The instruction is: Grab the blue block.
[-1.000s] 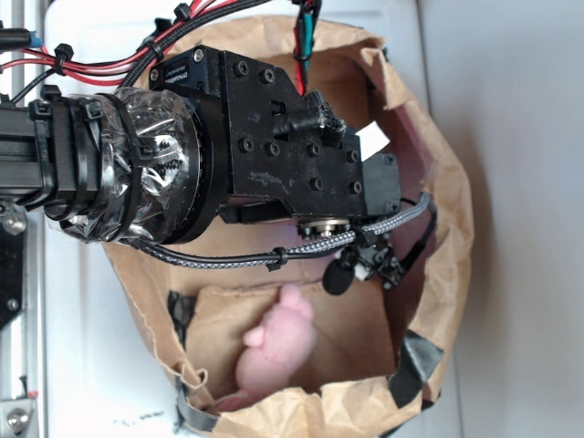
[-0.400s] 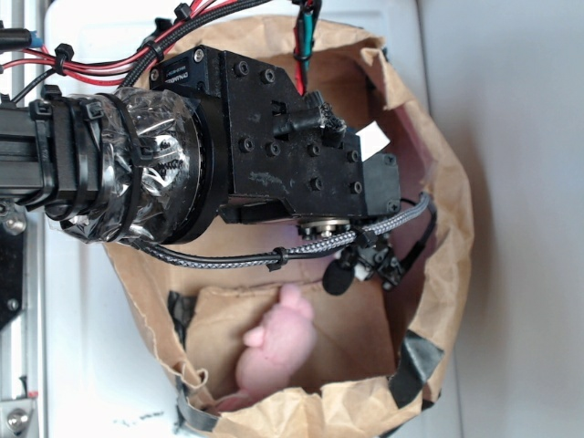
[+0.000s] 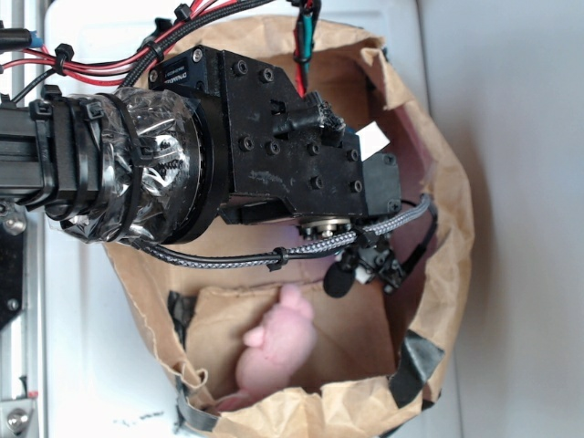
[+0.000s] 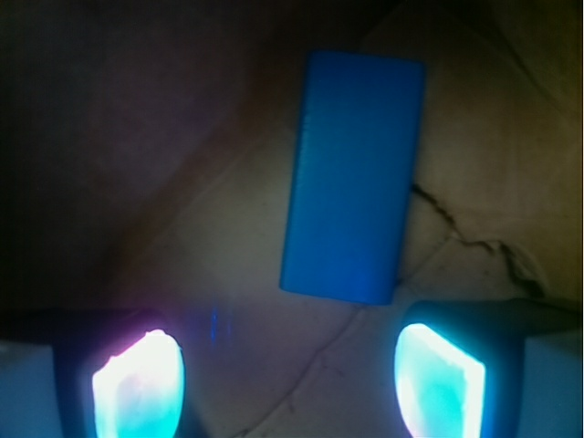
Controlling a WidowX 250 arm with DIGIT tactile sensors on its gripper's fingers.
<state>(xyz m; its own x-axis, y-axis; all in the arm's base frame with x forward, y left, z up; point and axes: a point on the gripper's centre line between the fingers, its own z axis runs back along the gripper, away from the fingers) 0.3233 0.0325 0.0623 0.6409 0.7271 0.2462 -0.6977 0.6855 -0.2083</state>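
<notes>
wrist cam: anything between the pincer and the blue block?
Nothing visible. In the wrist view the blue block lies flat on the brown paper bag floor, ahead of the open pincer, offset toward one fingertip. Only bare paper lies between. The pink plush toy sits elsewhere in the bag.

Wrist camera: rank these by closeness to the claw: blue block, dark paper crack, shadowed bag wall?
1. Blue block, just ahead of the gripper.
2. Dark crack, right of the block.
3. Shadowed bag wall, far upper left.
</notes>
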